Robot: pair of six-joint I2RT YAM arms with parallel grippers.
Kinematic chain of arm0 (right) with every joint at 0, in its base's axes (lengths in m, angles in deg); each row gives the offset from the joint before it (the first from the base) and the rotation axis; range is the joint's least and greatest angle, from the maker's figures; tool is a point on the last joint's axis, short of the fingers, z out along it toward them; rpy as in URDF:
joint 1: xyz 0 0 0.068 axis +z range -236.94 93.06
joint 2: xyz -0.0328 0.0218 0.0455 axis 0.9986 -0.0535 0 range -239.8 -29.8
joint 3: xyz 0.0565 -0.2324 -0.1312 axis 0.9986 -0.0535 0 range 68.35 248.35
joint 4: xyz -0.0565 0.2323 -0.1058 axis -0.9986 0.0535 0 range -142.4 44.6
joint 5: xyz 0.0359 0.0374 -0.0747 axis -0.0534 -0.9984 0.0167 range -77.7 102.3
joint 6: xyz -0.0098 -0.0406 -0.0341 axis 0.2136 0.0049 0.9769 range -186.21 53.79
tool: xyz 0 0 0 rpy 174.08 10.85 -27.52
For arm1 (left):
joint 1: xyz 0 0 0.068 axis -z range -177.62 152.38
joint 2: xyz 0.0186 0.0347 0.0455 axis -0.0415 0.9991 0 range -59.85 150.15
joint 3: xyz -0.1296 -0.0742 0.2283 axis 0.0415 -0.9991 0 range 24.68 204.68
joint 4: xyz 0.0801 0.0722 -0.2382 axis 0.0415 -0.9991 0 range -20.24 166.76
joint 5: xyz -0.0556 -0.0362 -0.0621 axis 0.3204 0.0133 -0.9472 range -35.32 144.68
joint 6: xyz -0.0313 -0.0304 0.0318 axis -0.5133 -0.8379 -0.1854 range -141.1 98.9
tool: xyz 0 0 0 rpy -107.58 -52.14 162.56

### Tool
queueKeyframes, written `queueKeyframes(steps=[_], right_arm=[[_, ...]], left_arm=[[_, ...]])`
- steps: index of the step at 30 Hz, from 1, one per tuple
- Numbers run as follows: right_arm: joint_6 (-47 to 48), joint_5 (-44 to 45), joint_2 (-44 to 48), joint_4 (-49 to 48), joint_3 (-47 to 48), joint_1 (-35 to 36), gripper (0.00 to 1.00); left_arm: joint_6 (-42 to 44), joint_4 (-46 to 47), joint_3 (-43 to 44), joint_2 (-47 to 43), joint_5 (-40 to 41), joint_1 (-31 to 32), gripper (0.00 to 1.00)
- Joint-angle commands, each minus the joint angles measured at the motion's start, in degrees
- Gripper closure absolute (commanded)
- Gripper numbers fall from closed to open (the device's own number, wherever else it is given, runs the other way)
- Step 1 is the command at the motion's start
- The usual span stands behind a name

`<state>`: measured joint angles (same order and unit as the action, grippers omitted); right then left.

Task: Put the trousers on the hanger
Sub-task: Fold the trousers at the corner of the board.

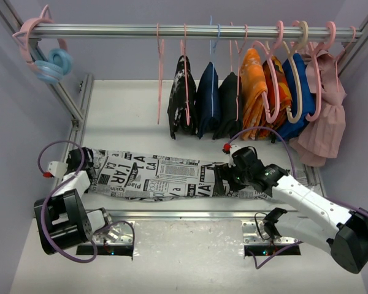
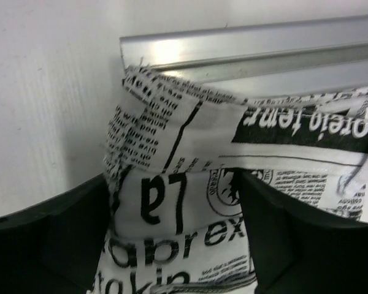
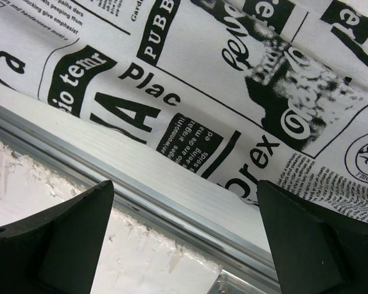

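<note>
The newspaper-print trousers point(image 1: 165, 174) lie flat in a long strip across the table. My left gripper point(image 1: 86, 160) is at their left end. In the left wrist view its jaws point(image 2: 172, 184) stand apart, straddling a rumpled fold of the trousers point(image 2: 190, 135) that fills the gap between them. My right gripper point(image 1: 222, 177) rests over the right part of the strip. The right wrist view shows it open point(image 3: 184, 190), nothing between its fingers, with the trousers' edge point(image 3: 233, 73) just beyond. The thin pale-pink hanger point(image 1: 160, 73) hangs bare on the overhead rail point(image 1: 110, 30).
An aluminium strip point(image 1: 184, 214) runs along the table just in front of the trousers, also seen close by both wrists point(image 2: 245, 43) point(image 3: 141, 190). On the rail hang a black speckled garment point(image 1: 181, 92), dark blue and orange clothes point(image 1: 254, 92) and a pink dress point(image 1: 325, 122).
</note>
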<state>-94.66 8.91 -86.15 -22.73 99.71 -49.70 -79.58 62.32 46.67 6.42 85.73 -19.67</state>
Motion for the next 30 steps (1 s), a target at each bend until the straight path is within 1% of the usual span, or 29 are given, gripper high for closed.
queueKeyframes(steps=[1,2,4,5,6,7,11,13,16,18,20,22,24,25,26,28,29,30], right_arm=[[0.71,-1.39,1.47,-1.81,1.35,-0.23,0.01],[0.76,-1.34,1.57,-1.7,1.53,-0.23,0.01],[0.85,-0.94,1.69,-1.7,1.8,-0.23,0.01],[0.85,-0.46,1.64,-1.91,1.88,-0.23,0.01],[0.85,-0.14,1.11,-2.14,2.04,-0.23,0.01],[0.63,0.84,0.63,-2.9,2.04,-0.23,0.01],[-1.34,5.87,-7.51,-4.35,3.93,-0.08,0.01],[-3.84,11.72,-13.47,-3.3,6.99,0.55,0.01],[-6.56,13.99,-22.87,-4.92,8.95,2.96,0.01],[-8.16,16.1,-26.7,-5.74,10.45,5.78,0.01],[-11.51,17.27,-32.7,-6.46,11.79,8.44,0.01],[-13.54,17.55,-35.46,-7.78,13.78,11.68,0.01],[-15.58,16.84,-41.43,-9.1,17.76,15.22,0.01],[-16.19,16.06,-43.36,-9.53,19.33,16.27,0.01],[-17.23,15.97,-45.14,-9.54,23.09,18.12,0.01],[-18.0,15.81,-51.08,-9.13,28.02,20.41,0.01],[-18.27,15.38,-51.73,-8.89,28.88,20.74,0.01],[-18.48,14.33,-54.77,-9.21,33.09,22.35,0.01]], left_arm=[[5.39,11.16,1.06,2.98,-3.19,-2.31,0.44],[6.29,12.05,0.84,2.97,-4.25,-2.62,0.54],[8.59,14.15,-0.14,2.09,-6.53,-2.8,0.79],[9.29,16.43,-0.6,0.91,-7.44,-2.73,0.86],[9.76,16.46,-1.37,0.13,-8.91,-2.73,0.94],[10.31,16.24,-1.64,-2.21,-9.66,-2.73,0.99],[14.71,16.19,-2.51,-15.62,-17.26,-2.73,1.0],[17.04,14.28,-0.27,-24.63,-19.56,-2.73,0.98],[19.58,10.11,4.8,-35.81,-20.4,-2.73,0.93],[21.55,9.35,10.2,-35.57,-22.95,-2.73,0.92],[23.48,8.64,15.06,-33.25,-26.28,-2.73,0.92],[25.08,8.7,18.99,-31.0,-29.66,-2.73,0.98],[26.39,9.86,21.85,-30.51,-33.34,-2.73,1.0],[27.0,10.73,22.22,-31.1,-36.36,-2.73,1.0],[27.33,12.57,22.7,-31.43,-38.4,-2.73,1.0],[28.15,13.46,23.54,-32.21,-43.41,-2.73,1.0],[28.3,14.18,23.68,-32.51,-44.22,-2.73,1.0],[28.97,15.87,24.4,-32.93,-48.12,-2.73,1.0]])
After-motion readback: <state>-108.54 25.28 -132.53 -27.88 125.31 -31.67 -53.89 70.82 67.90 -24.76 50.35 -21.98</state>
